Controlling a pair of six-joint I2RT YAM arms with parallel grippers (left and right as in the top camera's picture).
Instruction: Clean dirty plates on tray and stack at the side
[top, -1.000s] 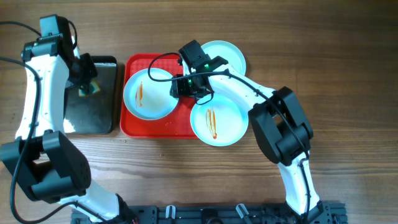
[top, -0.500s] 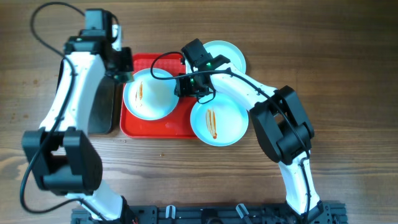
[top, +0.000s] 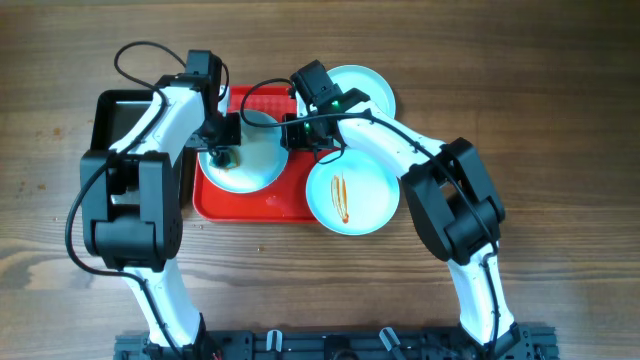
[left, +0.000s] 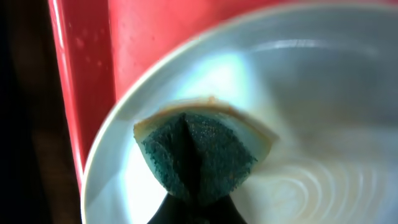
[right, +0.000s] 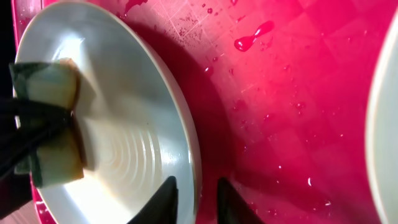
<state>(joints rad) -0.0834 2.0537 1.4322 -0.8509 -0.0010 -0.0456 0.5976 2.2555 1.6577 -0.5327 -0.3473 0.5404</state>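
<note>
Plate (top: 258, 162) — sponge (left: 199, 155) now on it.

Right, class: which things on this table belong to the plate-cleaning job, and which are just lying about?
Job: plate on the tray, streaked plate, third plate, red tray, sponge, black pan.
Lying about: nothing.

The round pale mint-white plastic plate (top: 255, 160) on the large red rectangular plastic tray (top: 250, 207) is crowded: left pincer (top: 228, 155) with green sponge (left: 199, 155) above it, right pincer (right: 196, 193) straddling its right rim. Wooden bench (top: 300, 280) in front seems open.
</note>
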